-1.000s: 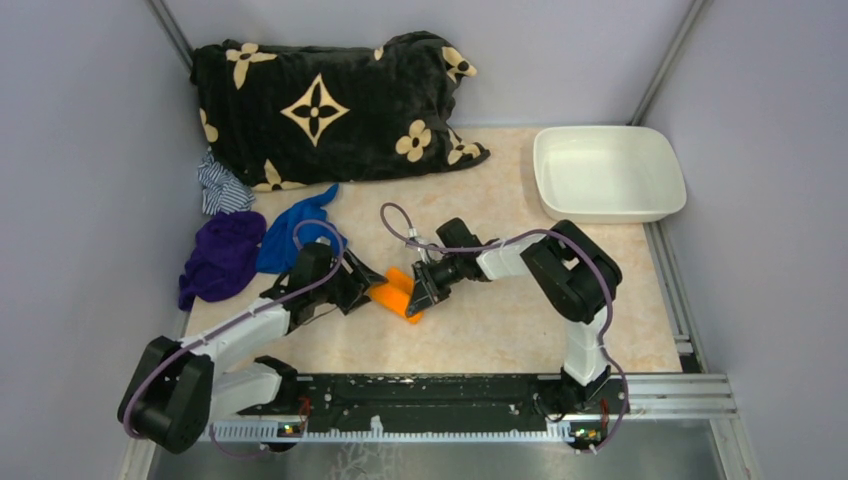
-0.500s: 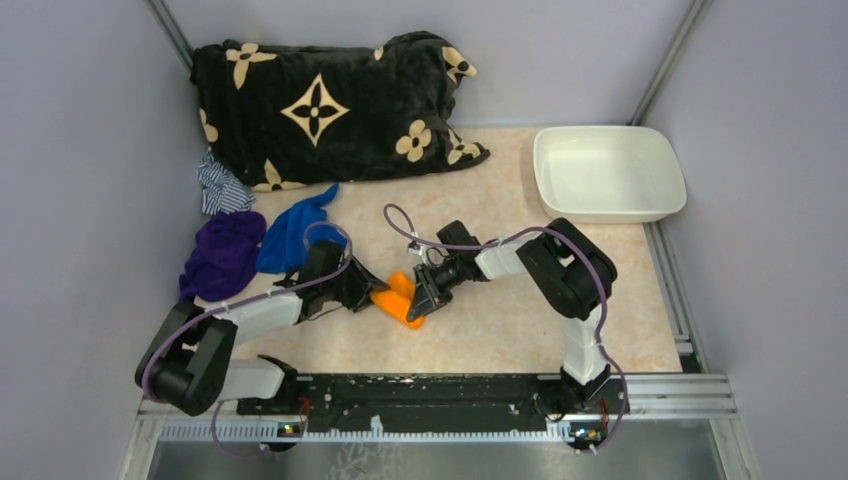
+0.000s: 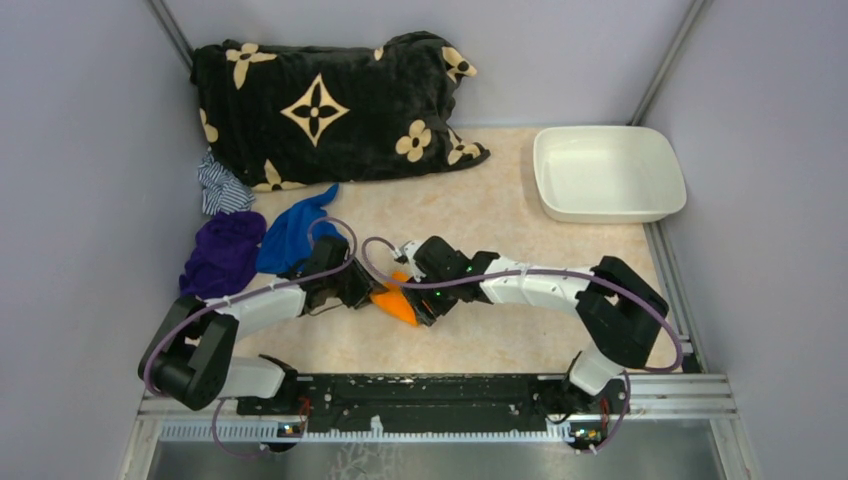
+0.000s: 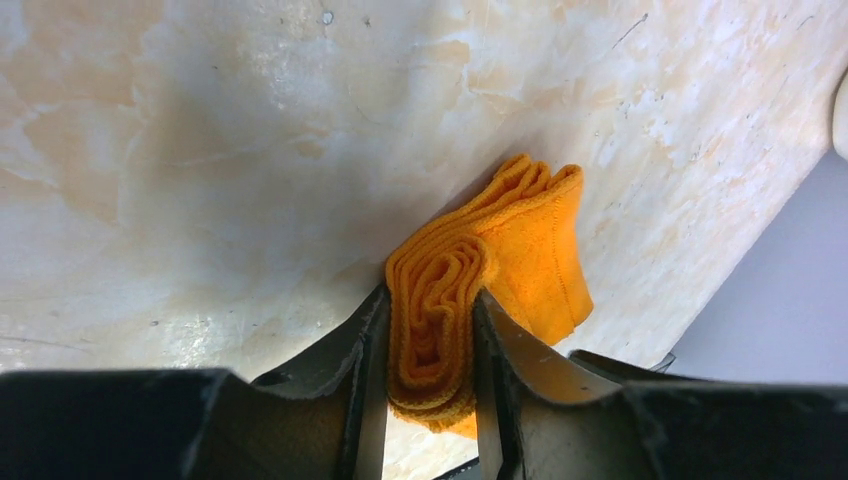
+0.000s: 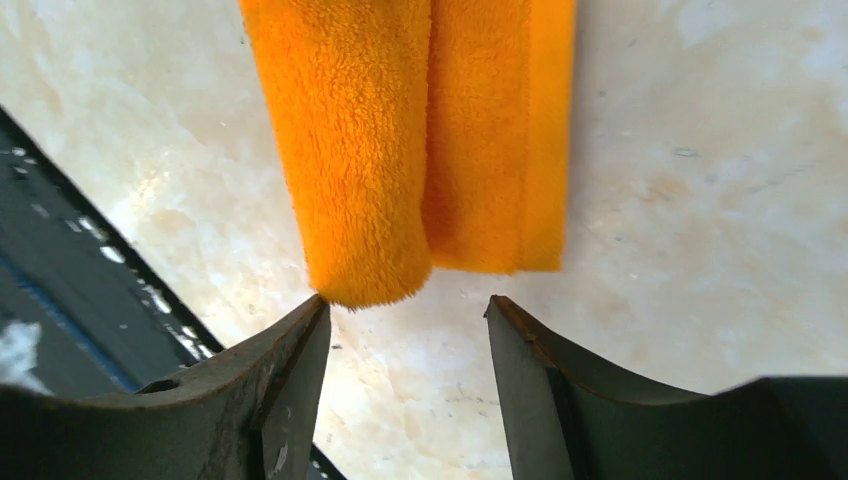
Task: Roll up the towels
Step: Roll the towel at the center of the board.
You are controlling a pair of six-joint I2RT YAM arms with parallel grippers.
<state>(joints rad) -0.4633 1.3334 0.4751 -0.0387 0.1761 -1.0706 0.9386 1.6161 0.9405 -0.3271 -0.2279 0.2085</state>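
On the beige marbled tabletop (image 3: 500, 330), near the front, a half-rolled orange terry towel (image 4: 520, 240) lies largely hidden overhead beneath both wrists. The left gripper (image 4: 430, 330) pinches its rolled end. The right gripper (image 5: 405, 325) stands spread at the other end, contact unclear.

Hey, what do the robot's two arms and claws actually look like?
Both arms match: the left arm and right arm have white link shells with chunky black joint housings, and a thin purple cable loops loosely along each. The left claw and right claw have two dark, tapered, blade-like fingers.
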